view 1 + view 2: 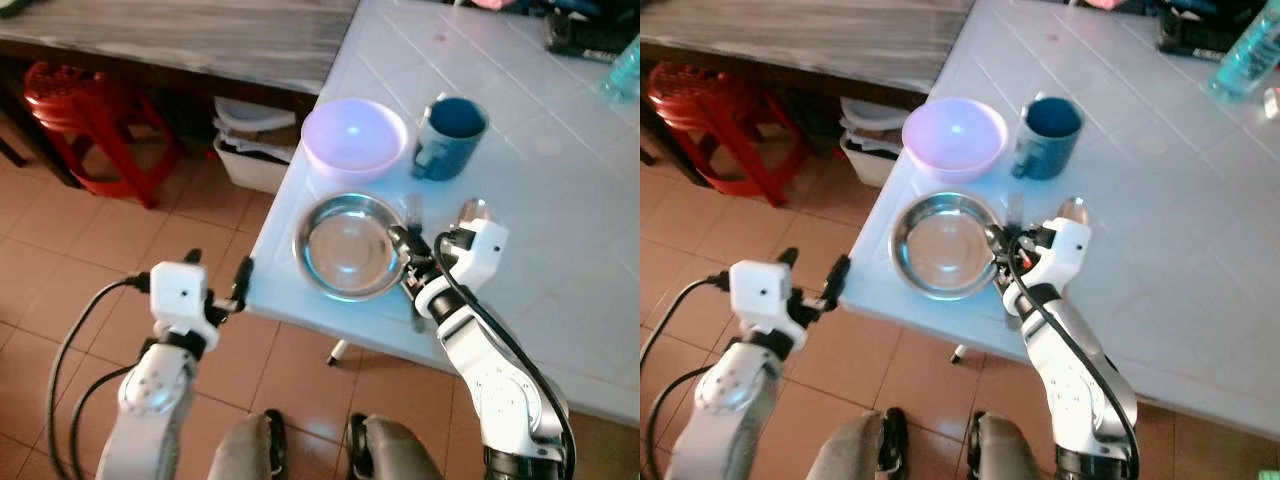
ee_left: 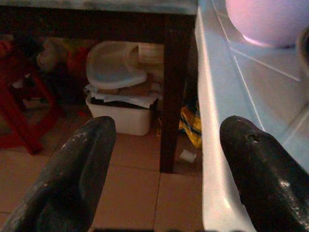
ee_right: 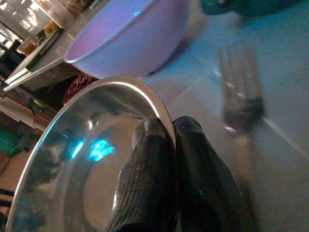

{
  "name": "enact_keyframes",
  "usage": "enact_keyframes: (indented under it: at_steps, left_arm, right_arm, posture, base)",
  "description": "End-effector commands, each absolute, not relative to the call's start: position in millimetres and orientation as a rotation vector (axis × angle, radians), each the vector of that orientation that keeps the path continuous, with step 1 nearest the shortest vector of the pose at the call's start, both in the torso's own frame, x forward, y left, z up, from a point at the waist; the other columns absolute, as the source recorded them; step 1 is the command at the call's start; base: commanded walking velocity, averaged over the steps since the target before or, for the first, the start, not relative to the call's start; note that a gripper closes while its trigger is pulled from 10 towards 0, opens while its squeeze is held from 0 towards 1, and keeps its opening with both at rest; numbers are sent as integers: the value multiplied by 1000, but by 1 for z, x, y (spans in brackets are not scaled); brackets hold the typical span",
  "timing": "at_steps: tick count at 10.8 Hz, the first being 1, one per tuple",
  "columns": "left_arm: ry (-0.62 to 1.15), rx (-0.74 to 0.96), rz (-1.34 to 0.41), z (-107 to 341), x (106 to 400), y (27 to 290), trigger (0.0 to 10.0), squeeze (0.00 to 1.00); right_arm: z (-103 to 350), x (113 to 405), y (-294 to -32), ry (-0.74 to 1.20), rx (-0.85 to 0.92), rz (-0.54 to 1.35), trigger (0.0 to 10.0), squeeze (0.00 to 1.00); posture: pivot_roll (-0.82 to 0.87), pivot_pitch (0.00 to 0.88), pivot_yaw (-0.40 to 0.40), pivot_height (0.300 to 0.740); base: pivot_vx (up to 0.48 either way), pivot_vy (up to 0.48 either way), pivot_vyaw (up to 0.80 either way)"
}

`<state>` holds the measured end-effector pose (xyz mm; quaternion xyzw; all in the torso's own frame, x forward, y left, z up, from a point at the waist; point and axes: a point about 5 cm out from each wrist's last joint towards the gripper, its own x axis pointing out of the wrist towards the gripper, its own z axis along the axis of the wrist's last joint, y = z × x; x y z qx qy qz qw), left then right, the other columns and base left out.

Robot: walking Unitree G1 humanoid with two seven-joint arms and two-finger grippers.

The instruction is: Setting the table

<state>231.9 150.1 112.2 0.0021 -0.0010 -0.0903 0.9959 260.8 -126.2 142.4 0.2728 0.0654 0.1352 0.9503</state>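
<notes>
A red plastic stool [image 1: 85, 125] stands on the terracotta floor tiles [image 1: 60, 270] under a grey wood-grain table [image 1: 190, 40]. Beside it, by a dark table leg [image 2: 174, 96], sits a white storage bin [image 2: 120, 113] stuffed with papers, a white lid [image 2: 113, 67] resting on top. A yellow bag [image 2: 192, 126] lies behind the leg.

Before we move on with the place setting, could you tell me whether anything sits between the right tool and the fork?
Nothing visible does. The right tool, fingers pressed together, sits at the steel bowl's rim, and the fork lies on bare table just beside it.
</notes>
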Motion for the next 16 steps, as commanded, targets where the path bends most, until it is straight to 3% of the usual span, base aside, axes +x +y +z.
enact_keyframes:
  at_steps: [1,6,11,16]
  left_arm:
    - [27,13,-159,106,231,153,10000,0]
    - [-50,11,-157,119,247,152,10000,0]
    - [-68,28,-192,120,248,146,10000,0]
    - [-74,24,-186,119,250,148,10000,0]
  right_arm:
    - [136,260,-123,154,549,274,0,0]
    - [143,265,-127,95,489,267,0,0]
    - [153,271,-125,16,437,258,0,0]
    - [160,271,-128,-60,302,257,0,0]
  posture:
    - [-35,174,45,740]
    - [-42,188,17,740]
    - [-45,194,19,740]
    - [-50,186,20,740]
  base:
    - [0,480,0]
    - [0,468,0]
    - [325,349,0]
    - [447,0,0]
